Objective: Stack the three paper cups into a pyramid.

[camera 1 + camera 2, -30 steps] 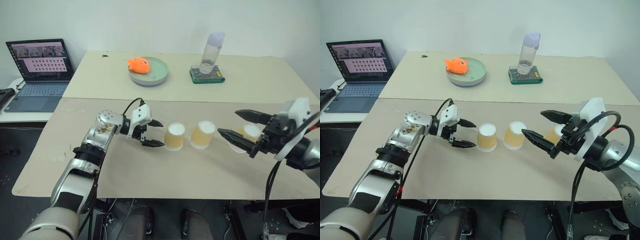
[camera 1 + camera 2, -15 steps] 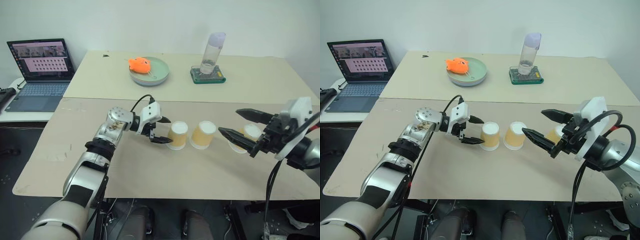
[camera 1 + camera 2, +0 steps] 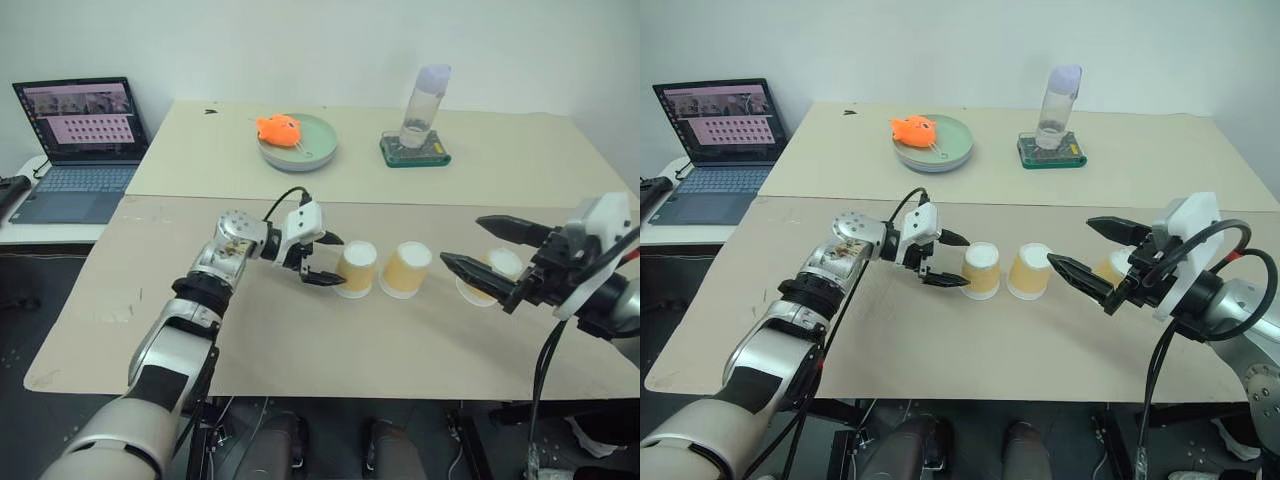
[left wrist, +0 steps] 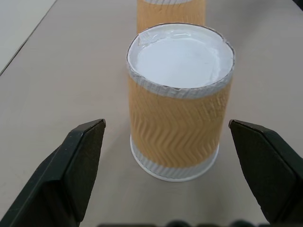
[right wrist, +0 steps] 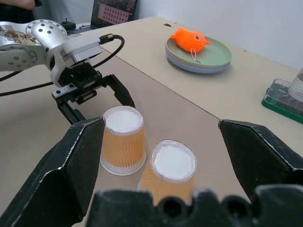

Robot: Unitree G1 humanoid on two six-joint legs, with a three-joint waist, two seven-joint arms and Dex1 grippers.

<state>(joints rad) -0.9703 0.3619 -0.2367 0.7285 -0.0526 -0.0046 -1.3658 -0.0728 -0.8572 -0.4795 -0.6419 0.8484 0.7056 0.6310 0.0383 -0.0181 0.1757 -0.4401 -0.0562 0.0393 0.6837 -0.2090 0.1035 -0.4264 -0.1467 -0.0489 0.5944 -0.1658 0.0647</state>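
Where laptop (image 3: 75,150) flanks tan table (image 3: 300,350).

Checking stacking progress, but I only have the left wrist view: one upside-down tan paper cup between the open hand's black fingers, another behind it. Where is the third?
Observer: The third tan paper cup sits on the table beyond the right hand.
Operator: Is that hand gripping it?
Observer: No, its fingers are spread open in front of the cup.
Operator: Anything stacked?
Observer: Nothing; your cup and the middle cup stand side by side.
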